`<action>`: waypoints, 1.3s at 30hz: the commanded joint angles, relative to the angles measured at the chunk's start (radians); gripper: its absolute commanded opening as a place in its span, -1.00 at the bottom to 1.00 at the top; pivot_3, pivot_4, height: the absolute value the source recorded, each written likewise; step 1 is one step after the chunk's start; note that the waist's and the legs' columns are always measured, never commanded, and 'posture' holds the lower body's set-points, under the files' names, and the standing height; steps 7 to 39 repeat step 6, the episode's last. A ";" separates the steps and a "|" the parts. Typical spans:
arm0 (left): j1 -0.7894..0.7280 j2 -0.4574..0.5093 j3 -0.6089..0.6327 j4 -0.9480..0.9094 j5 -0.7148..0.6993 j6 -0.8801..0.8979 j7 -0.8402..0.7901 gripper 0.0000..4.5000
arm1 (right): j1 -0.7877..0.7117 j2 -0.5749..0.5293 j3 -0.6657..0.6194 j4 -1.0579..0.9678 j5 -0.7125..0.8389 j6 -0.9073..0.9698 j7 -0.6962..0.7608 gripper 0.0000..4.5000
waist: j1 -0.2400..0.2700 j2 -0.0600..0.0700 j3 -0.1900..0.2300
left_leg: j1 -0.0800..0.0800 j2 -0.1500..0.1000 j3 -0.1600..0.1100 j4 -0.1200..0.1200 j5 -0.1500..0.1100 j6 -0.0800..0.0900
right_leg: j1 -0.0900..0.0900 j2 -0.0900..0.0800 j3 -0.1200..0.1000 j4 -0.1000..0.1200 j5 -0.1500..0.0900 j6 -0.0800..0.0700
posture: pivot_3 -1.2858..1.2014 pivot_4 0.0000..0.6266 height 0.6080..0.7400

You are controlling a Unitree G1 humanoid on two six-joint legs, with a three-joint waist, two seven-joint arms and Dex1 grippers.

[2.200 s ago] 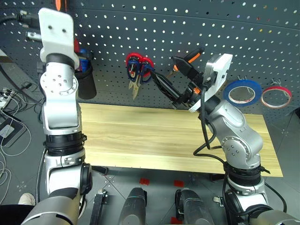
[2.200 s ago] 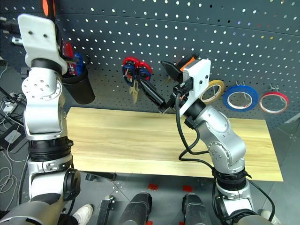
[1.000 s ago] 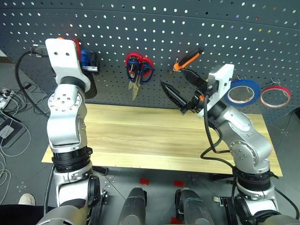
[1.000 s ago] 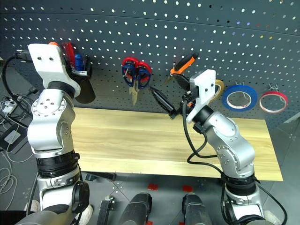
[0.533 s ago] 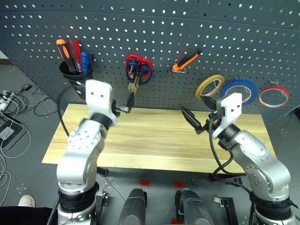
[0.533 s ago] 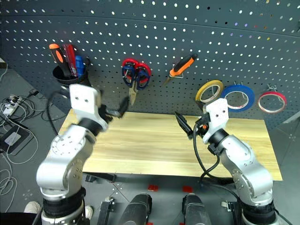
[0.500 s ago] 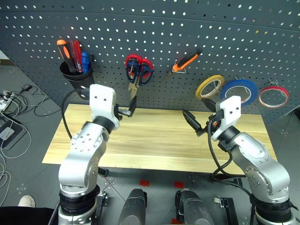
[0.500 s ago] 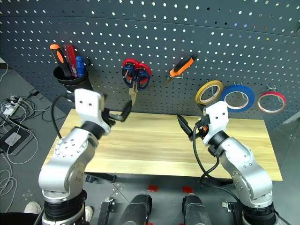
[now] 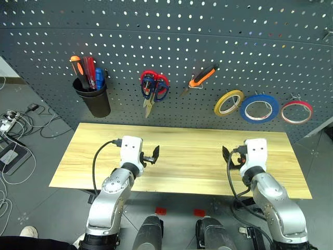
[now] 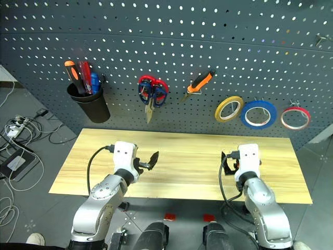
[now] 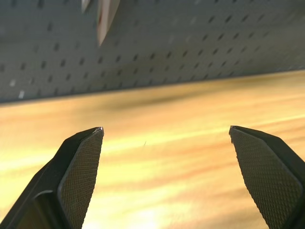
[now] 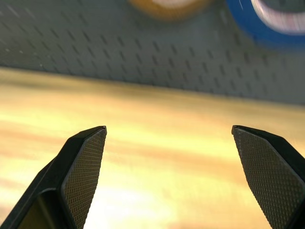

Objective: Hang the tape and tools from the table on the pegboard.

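Note:
The blue tape [image 9: 259, 108] hangs on the dark grey pegboard [image 9: 171, 47], and its edge also shows in the right wrist view [image 12: 267, 24]. Left of it the orange-and-black knife hangs on a hook. The blue-handled scissors [image 9: 159, 91] share a hook with a red-handled pair. The orange-and-black screwdriver [image 9: 78, 66] stands in the black cup [image 9: 94, 101]. My left gripper [image 9: 152, 155] and right gripper [image 9: 227, 155] hover low over the front half of the wooden table [image 9: 182, 140]. Both are open and empty, fingers wide apart in the wrist views [image 11: 166, 130] [image 12: 169, 128].
A yellow roll [image 9: 228, 102] and a red-and-white roll [image 9: 296, 111] hang beside the blue tape. Red and blue screwdrivers [image 9: 92, 73] share the cup. Cables and a power strip [image 9: 10, 117] lie on the floor at the left.
Both arms have dropped from pegboard height to low over the table, the right one drawing out to the right. The right gripper stayed open, and the left one has opened. The camera has tilted too.

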 commanded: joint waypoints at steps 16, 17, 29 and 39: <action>0.016 0.002 0.043 -0.001 -0.019 -0.019 -0.013 0.99 | 0.013 0.025 -0.012 -0.021 -0.037 -0.017 -0.003 1.00 | 0.000 0.004 -0.006 | 0.002 0.000 0.000 0.001 -0.001 0.001 | 0.004 0.000 -0.002 -0.001 0.000 0.000 | 0.11 -0.46 1.00; 0.016 0.002 0.043 -0.001 -0.019 -0.019 -0.013 0.99 | 0.013 0.025 -0.012 -0.021 -0.037 -0.017 -0.003 1.00 | 0.000 0.004 -0.006 | 0.002 0.000 0.000 0.001 -0.001 0.001 | 0.004 0.000 -0.002 -0.001 0.000 0.000 | 0.11 -0.46 1.00; 0.016 0.002 0.043 -0.001 -0.019 -0.019 -0.013 0.99 | 0.013 0.025 -0.012 -0.021 -0.037 -0.017 -0.003 1.00 | 0.000 0.004 -0.006 | 0.002 0.000 0.000 0.001 -0.001 0.001 | 0.004 0.000 -0.002 -0.001 0.000 0.000 | 0.11 -0.46 1.00; 0.016 0.002 0.043 -0.001 -0.019 -0.019 -0.013 0.99 | 0.013 0.025 -0.012 -0.021 -0.037 -0.017 -0.003 1.00 | 0.000 0.004 -0.006 | 0.002 0.000 0.000 0.001 -0.001 0.001 | 0.004 0.000 -0.002 -0.001 0.000 0.000 | 0.11 -0.46 1.00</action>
